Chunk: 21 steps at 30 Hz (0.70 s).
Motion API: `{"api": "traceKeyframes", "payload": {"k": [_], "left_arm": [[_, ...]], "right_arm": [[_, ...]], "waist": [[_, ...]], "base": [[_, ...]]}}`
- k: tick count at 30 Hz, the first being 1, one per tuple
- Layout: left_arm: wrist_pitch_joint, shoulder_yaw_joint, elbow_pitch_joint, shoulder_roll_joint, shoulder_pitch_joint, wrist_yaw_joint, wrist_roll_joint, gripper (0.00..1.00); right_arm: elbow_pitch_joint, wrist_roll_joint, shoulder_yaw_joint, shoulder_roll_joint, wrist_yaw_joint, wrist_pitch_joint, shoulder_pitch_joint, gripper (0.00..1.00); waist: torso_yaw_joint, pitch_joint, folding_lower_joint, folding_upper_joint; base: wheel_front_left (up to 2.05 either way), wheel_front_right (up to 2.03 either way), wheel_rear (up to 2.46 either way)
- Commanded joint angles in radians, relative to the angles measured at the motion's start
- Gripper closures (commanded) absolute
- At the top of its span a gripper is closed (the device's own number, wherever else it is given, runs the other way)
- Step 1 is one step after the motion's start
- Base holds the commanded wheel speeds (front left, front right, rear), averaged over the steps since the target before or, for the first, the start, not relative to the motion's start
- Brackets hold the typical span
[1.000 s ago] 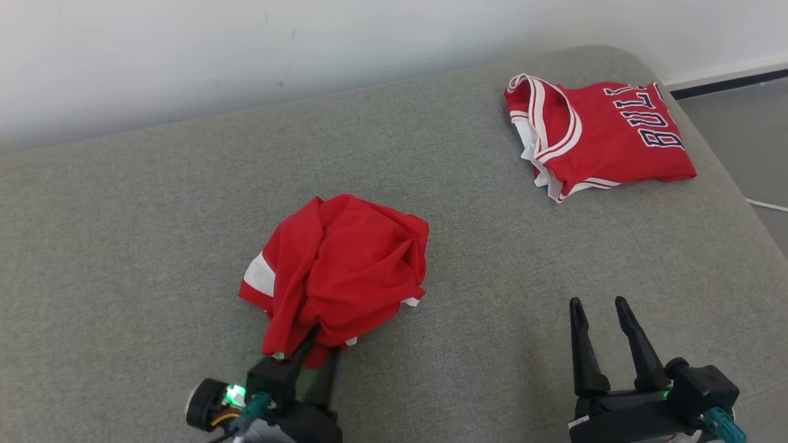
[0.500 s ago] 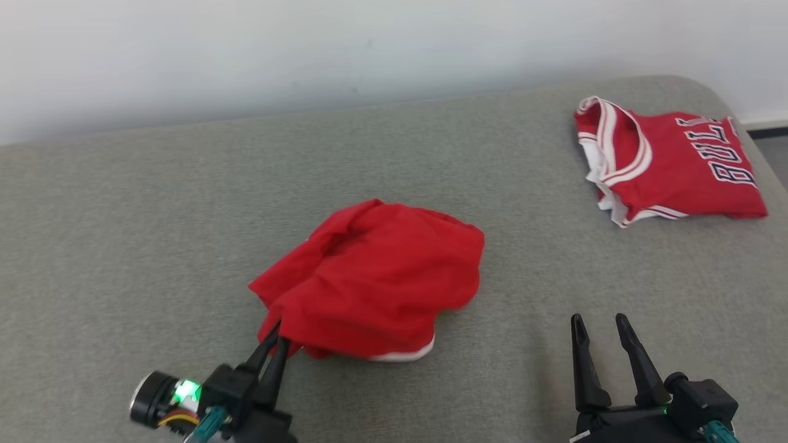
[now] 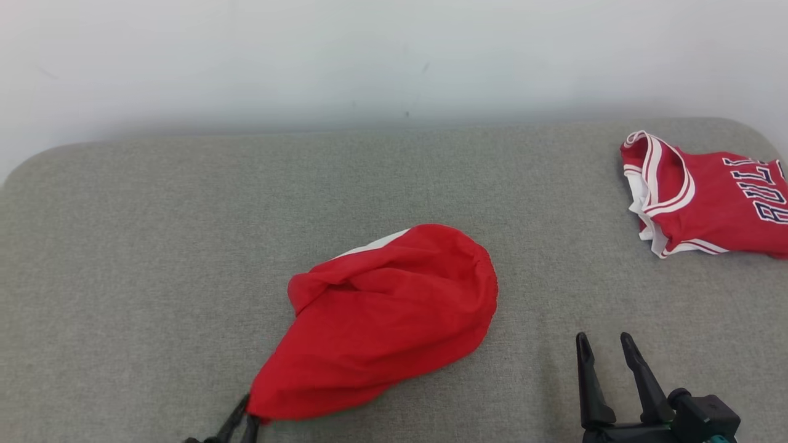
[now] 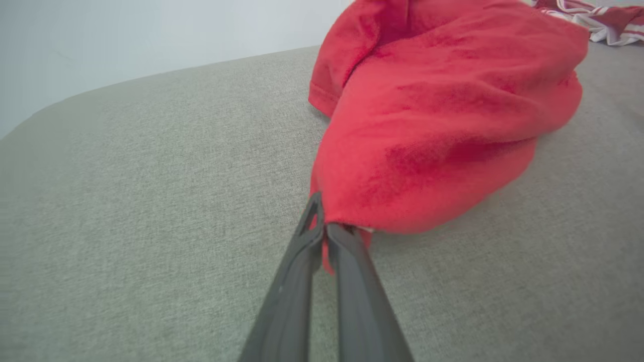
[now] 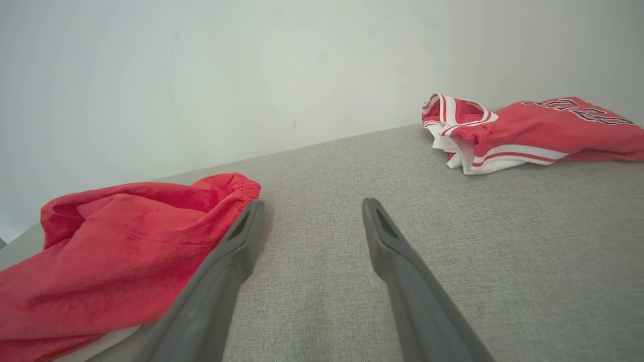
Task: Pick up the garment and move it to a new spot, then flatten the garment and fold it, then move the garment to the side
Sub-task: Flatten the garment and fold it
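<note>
Two red pieces of clothing lie on the grey upholstered surface (image 3: 154,246). The nearer one is a crumpled, plain red garment (image 3: 388,320) with a strip of white showing at its far edge. It sits about mid-surface in the head view. Its near-left corner is drawn out to a point that ends in the left gripper (image 3: 241,419) at the bottom edge of that view.

In the left wrist view the two dark fingers are pressed together, with a tuck of red cloth pinched between their tips (a small flap hangs below the pinch). From there the bulk of the garment spreads up and to the right, resting on the surface.

The right gripper (image 3: 604,337) stands at the lower right of the head view, to the right of the garment and apart from it. Its fingers are spread wide with nothing between them. In the right wrist view the garment's gathered hem shows just beside the finger on that view's left.

The other piece is a folded red jersey (image 3: 708,203) with white trim and dark lettering. It lies at the far right of the surface, well apart from both grippers and from the crumpled garment. A pale wall (image 3: 369,55) rises behind.
</note>
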Motion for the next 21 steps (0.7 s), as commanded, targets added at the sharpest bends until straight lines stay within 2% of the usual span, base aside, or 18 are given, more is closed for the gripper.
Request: {"api": "traceKeyframes", "payload": {"k": [1,7,10,14,21], "left_arm": [[-0.003,0.013,-0.015,-0.011,0.015,0.006,-0.014,0.00],[-0.003,0.070,-0.078,-0.013,0.043,0.030,-0.013,0.00],[-0.003,0.123,-0.145,-0.032,0.058,0.058,-0.021,0.00],[-0.003,0.169,-0.219,-0.062,0.065,0.073,-0.015,0.00],[-0.003,0.204,-0.270,-0.126,0.077,0.068,0.012,0.00]], "right_arm": [[-0.003,-0.008,-0.008,0.002,-0.003,0.000,0.008,0.00],[-0.009,-0.008,-0.025,0.002,-0.003,0.000,0.015,0.00],[-0.007,-0.008,-0.023,0.002,-0.003,0.000,0.018,0.00],[-0.006,-0.007,-0.023,0.002,-0.003,0.000,0.019,0.00],[0.006,-0.015,-0.012,0.002,-0.003,0.000,0.016,0.00]], "waist": [[0.018,-0.015,0.0001,0.0000],[0.056,-0.030,0.0001,0.0000],[0.070,-0.035,0.0001,0.0000],[0.080,-0.036,0.0001,0.0000],[0.090,-0.035,0.0001,0.0000]], "base": [[0.00,0.00,0.00],[0.00,0.00,0.00],[0.00,0.00,0.00],[0.00,0.00,0.00],[0.00,0.00,0.00]]}}
